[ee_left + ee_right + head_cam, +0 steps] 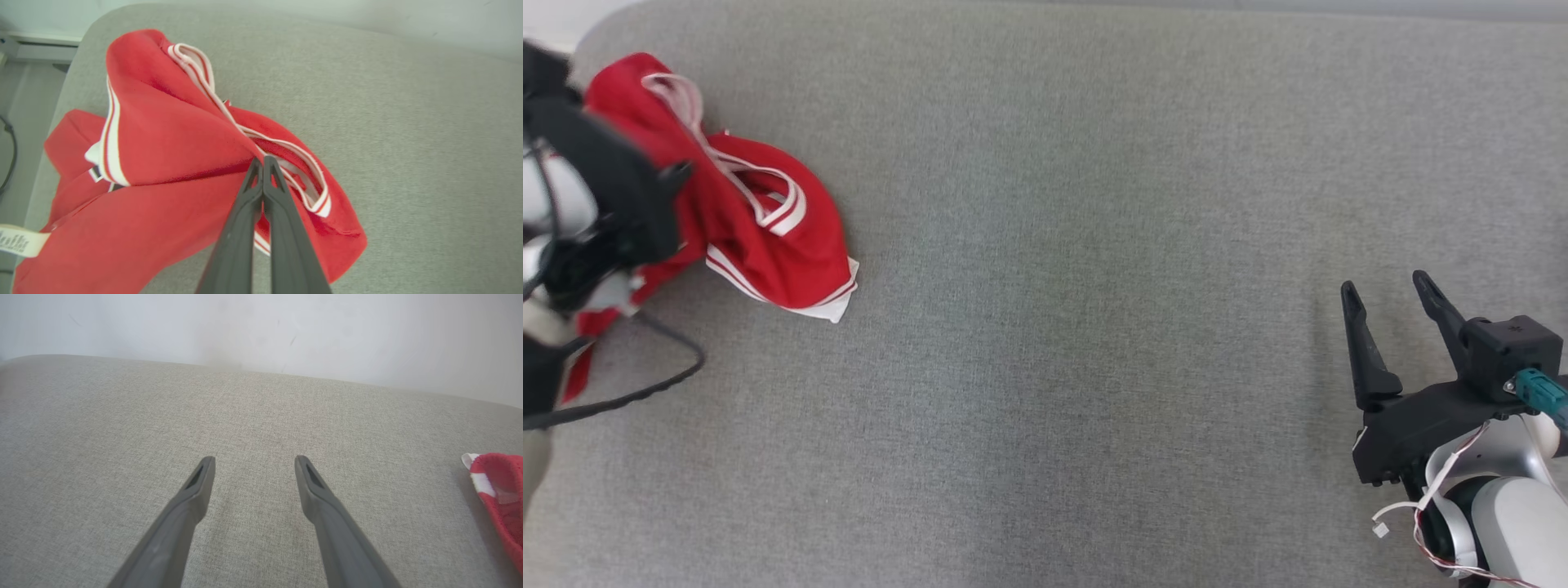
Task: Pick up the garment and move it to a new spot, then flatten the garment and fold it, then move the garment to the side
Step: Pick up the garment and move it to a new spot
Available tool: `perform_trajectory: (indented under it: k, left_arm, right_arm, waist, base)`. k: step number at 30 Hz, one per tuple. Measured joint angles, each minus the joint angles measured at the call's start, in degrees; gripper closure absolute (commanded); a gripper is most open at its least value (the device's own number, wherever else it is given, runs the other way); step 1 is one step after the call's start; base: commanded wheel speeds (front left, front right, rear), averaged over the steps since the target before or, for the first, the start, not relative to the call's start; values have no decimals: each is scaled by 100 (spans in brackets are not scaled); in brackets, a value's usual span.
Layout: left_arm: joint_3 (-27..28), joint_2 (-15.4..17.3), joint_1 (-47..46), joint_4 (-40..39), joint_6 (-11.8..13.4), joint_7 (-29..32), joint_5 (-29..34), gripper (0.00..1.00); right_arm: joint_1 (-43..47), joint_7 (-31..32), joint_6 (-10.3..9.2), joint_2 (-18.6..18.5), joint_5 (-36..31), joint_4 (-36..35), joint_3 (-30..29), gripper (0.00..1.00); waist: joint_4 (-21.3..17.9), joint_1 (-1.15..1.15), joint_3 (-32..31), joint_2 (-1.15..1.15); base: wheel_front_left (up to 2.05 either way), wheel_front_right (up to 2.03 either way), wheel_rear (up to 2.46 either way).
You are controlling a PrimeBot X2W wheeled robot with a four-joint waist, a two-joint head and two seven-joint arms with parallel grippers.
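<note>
The garment (768, 220) is red with white-striped trim and lies bunched up at the far left of the grey surface. In the left wrist view my left gripper (263, 160) is shut, its two fingers pressed together on a raised fold of the garment (163, 143) beside the striped trim. In the head view the left arm's black housing (605, 196) covers the garment's left part and hides most of the fingers. My right gripper (1387, 286) stands open at the lower right, far from the cloth, with nothing between its fingers (254, 459). Another red cloth shows at the right wrist view's right edge.
The grey fabric surface (1094, 327) stretches wide between the two arms. Its rounded corner (94, 24) lies just beyond the garment, with floor past it. A black cable (662, 384) loops off the left arm. A pale wall (261, 330) backs the surface.
</note>
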Motion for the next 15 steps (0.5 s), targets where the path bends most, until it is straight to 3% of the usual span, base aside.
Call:
perform_trajectory:
  k: [15]
  left_arm:
    - [-1737,-526,112,-2323,0,-517,-985,100]
  right_arm:
    - [10,-339,66,312,321,599,45,0]
  waist:
    - [-395,-1,-750,-1]
  base:
    - [0,0,0]
